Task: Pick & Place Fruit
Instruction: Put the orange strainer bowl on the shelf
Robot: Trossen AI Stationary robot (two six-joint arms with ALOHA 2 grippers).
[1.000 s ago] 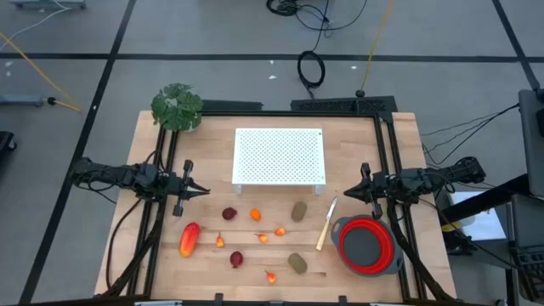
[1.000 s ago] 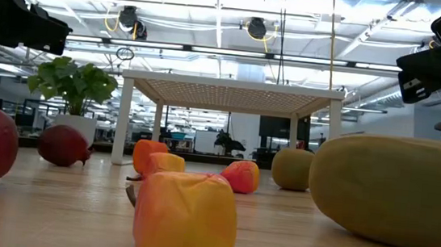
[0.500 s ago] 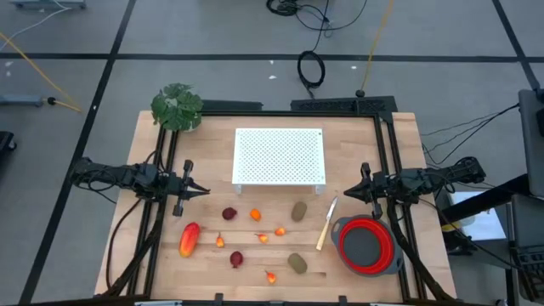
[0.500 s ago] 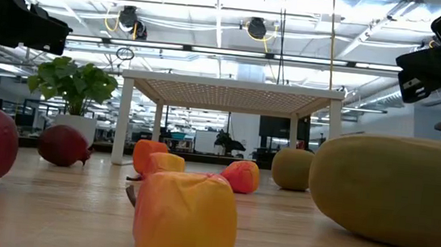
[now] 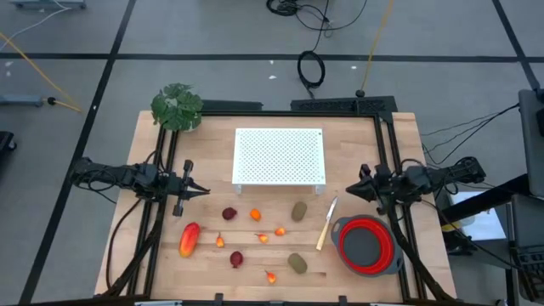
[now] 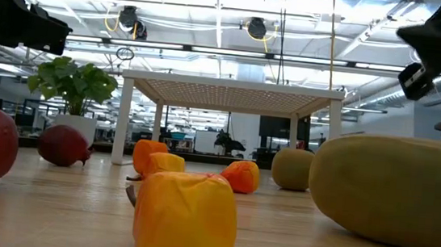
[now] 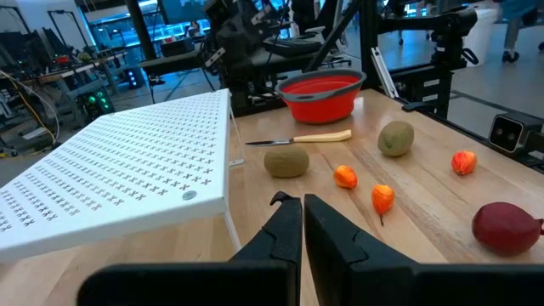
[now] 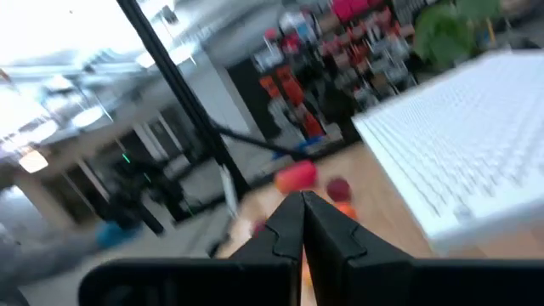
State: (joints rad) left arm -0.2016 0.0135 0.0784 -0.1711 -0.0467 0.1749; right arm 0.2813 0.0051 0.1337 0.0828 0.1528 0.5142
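So I've got both arms above the worktop (image 5: 357,263) either side of the white perforated stand (image 5: 279,155): left gripper (image 5: 204,191) still off its left front corner, right gripper (image 5: 350,192) rising off its right front corner, fingers pressed together on both, holding nothing. The fruit (image 5: 189,239) lies scattered in front of the stand, the long red-orange piece farthest left. The knife (image 5: 325,223) and red bowl (image 5: 367,245) sit to the front right of the stand.

At the low view's right edge an olive-brown oval fruit (image 6: 396,191) is cut off; the right wrist view is smeared.
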